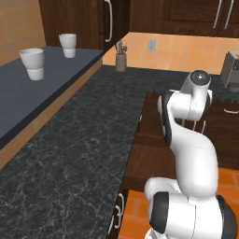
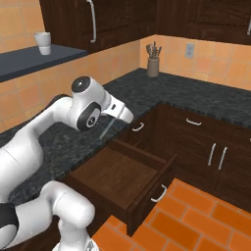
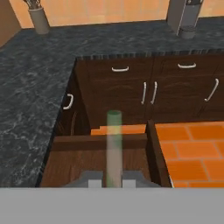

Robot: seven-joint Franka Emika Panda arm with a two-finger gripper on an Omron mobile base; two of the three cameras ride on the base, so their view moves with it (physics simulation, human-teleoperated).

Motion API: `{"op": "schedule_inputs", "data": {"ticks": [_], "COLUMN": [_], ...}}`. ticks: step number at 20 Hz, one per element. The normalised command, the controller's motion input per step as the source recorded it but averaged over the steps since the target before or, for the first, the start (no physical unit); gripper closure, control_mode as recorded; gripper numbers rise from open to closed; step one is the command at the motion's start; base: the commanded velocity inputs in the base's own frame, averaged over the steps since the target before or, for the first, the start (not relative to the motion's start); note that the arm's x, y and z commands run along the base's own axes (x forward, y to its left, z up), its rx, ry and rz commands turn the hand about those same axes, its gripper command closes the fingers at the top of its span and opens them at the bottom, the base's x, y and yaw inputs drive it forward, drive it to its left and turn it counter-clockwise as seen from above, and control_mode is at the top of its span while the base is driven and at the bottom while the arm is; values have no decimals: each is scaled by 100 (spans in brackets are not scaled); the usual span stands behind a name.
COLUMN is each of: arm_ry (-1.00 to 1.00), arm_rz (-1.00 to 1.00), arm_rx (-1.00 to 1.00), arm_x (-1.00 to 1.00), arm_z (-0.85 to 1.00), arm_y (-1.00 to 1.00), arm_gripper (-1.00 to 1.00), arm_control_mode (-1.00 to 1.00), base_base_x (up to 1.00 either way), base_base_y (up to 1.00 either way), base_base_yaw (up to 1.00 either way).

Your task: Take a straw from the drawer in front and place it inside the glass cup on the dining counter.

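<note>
One straw (image 3: 113, 144) | tool (image 3: 113, 178) clamping its upper end, lifting it clear above open drawer (image 2: 128, 172) | heading for cup

Black speckled worktop (image 1: 70, 154) runs along wall and turns corner. Utensil holder (image 2: 153, 66) with utensils stands on it near back wall, wall socket (image 2: 190, 49) just beside. Two white cups (image 1: 32, 63) on dark blue-grey shelf (image 1: 28, 98), well apart. Dark wood cabinets (image 2: 211, 147) with pale handles below. Orange tile floor (image 2: 196, 215). Grey appliance (image 1: 231, 70) at right edge.
</note>
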Motion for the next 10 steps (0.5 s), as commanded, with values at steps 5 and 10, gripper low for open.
{"op": "schedule_inputs", "data": {"ticks": [5,10], "arm_ry": [1,2], "arm_rz": [11,17], "arm_rx": [1,4], "arm_x": [-75,-12], "arm_z": [0,-20], "arm_y": [0,0], "arm_gripper": [100,100], "arm_control_mode": [-100,-100], "base_base_x": [0,0], "base_base_y": [0,0], "base_base_yaw": [0,0]}}
